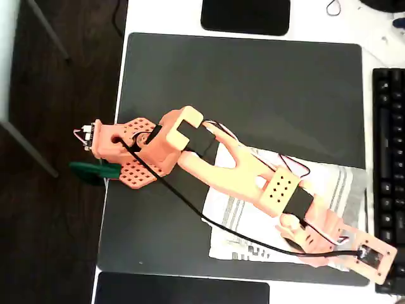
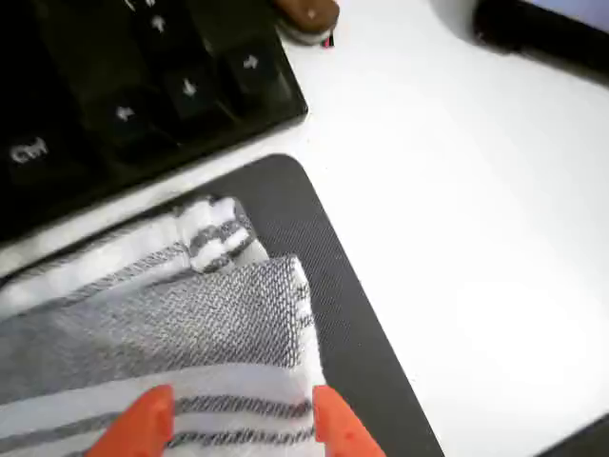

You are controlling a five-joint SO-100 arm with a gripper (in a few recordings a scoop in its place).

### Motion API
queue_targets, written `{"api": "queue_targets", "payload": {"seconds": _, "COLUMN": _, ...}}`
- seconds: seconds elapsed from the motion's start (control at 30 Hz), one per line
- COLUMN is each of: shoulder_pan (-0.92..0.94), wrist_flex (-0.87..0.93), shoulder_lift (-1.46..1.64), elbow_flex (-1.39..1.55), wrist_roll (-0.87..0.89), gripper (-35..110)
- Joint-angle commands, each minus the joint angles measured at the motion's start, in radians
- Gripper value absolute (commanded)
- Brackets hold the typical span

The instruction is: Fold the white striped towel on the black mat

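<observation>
White striped towel (image 1: 253,218) long axis left-right on black mat (image 1: 240,82); end effector (image 2: 233,424) is open above its corner.

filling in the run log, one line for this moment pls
phase: fold | white striped towel: corner doubled over, on black mat | gripper: jaws open above towel edge

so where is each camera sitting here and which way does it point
Overhead view: fixed above the table, looking straight down on the black mat, the white striped towel and a keyboard at the right edge; the whole orange arm shows, reaching toward the lower right.
Wrist view: rides on the arm, looking down past the gripper at the towel's corner; two orange fingertips show at the bottom.
Shared: towel, mat and keyboard.
</observation>
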Motion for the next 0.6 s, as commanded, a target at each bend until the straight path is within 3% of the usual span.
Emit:
{"api": "queue_targets", "payload": {"seconds": 0.0, "shoulder_pan": 0.002, "wrist_flex": -0.044, "shoulder_lift": -0.003, "elbow_flex": 0.018, "wrist_roll": -0.009, "gripper": 15}}
{"api": "queue_targets", "payload": {"seconds": 0.2, "shoulder_pan": -0.038, "wrist_flex": -0.078, "shoulder_lift": -0.028, "elbow_flex": 0.032, "wrist_roll": 0.008, "gripper": 1}}
{"api": "queue_targets", "payload": {"seconds": 0.57, "shoulder_pan": -0.084, "wrist_flex": 0.012, "shoulder_lift": 0.012, "elbow_flex": -0.16, "wrist_roll": 0.031, "gripper": 0}}
